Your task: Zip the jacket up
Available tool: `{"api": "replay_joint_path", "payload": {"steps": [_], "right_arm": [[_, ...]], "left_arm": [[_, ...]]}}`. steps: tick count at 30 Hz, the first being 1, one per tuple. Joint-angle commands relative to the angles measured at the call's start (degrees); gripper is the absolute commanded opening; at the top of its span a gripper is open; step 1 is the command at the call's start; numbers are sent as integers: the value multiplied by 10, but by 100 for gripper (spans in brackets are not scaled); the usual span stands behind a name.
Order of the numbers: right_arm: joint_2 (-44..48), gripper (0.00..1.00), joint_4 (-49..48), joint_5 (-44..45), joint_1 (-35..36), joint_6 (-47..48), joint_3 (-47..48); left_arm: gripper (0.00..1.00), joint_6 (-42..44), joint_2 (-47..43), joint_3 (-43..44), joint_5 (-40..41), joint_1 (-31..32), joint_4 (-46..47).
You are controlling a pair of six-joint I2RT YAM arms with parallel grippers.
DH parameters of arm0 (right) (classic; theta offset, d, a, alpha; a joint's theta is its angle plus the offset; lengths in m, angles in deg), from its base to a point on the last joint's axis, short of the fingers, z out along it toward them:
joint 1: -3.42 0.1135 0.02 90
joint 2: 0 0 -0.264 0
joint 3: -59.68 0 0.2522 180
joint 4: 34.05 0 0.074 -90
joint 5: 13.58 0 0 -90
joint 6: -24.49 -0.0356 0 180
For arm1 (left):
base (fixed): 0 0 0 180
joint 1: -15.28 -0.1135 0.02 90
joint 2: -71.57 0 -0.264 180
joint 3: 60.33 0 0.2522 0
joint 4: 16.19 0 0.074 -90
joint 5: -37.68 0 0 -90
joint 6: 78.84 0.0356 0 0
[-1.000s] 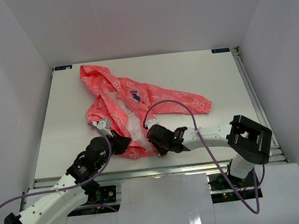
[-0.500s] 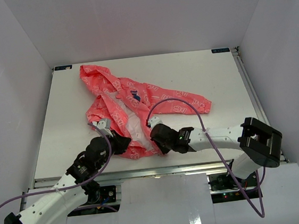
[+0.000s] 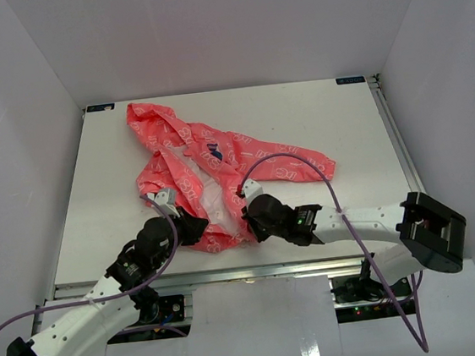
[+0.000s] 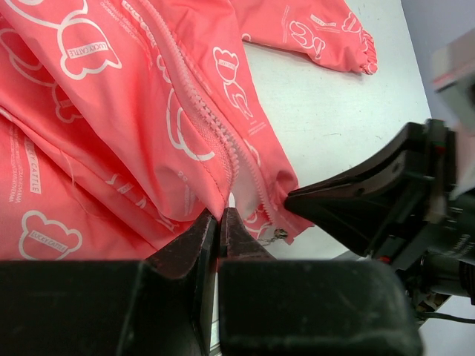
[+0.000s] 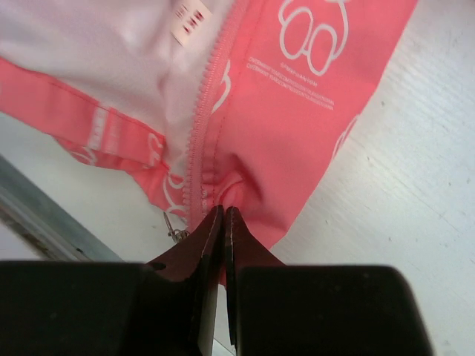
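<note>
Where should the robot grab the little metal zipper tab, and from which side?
Probably pinch the metal zipper tab across its thin flat sides, coming from the hem side. It sticks out loose past the jacket hem, with nothing covering it.

The jacket (image 3: 184, 141) is coral-pink, printed all over with white outline bears and lettering. Its lining (image 5: 89, 44) is paler pink and its chest logo (image 3: 215, 154) dark blue. Beneath the jacket the desk (image 3: 333, 117) is white. The left end effector (image 4: 217, 216) and right end effector (image 5: 223, 213) are black.
</note>
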Motion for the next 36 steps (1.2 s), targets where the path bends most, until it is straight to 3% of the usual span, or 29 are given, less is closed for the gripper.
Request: {"api": "replay_joint_path", "payload": {"steps": [1,8,15,26,30,36], "right_arm": [[54,8,-124,-21,-2,9,-33],[95,8,-228,-29,-3,20,-85],[81,8,-327,-59,-4,14,-117],[35,23,-37,98,-3,-44,-55],[39,37,33,145,0,-40,-26],[-3,39,40,61,4,19,17]], "left_arm": [[0,5,-1,-7,1,1,8],[0,10,-23,-20,-26,0,54],[0,3,-42,-46,-50,1,122],[0,-5,-66,-41,-27,0,73],[0,-4,-51,-34,-11,0,58],[0,-15,-24,-36,-8,0,61]]}}
